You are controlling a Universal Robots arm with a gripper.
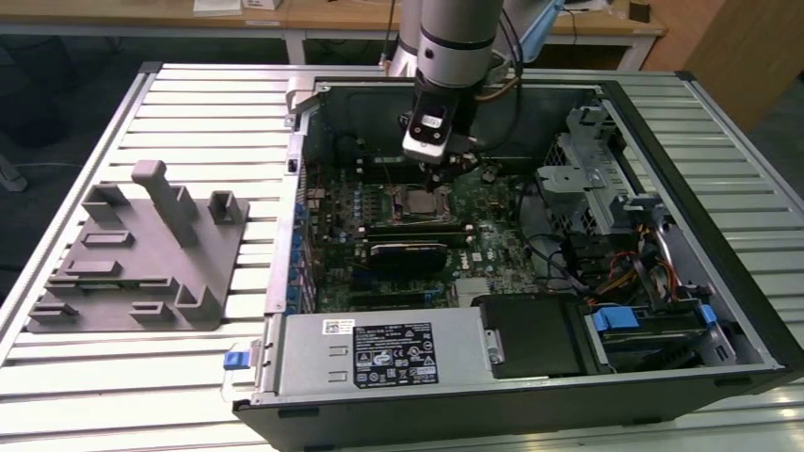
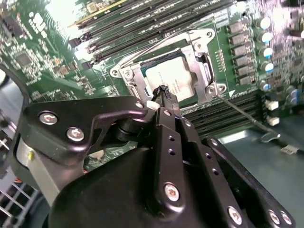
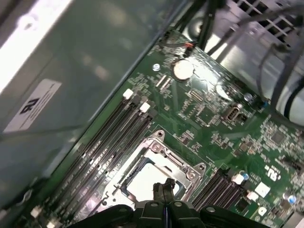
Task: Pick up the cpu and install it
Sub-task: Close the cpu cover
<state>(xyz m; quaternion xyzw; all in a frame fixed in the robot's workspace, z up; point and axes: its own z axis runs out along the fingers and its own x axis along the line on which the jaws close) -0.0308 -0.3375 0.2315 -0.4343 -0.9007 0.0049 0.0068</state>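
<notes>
The cpu, a flat square chip with a silvery top, lies inside the metal-framed socket on the green motherboard. In the first wrist view the cpu shows pale within the socket frame. My gripper hangs just above the chip's edge, its two black fingers pressed together with nothing between them. Those fingertips meet over the chip in the first wrist view too. In the exterior view my gripper is inside the open computer case, directly over the socket.
A grey plastic fixture block lies on the slatted table at the exterior view's left. Inside the case are a power supply, a drive cage, cables and memory slots beside the socket.
</notes>
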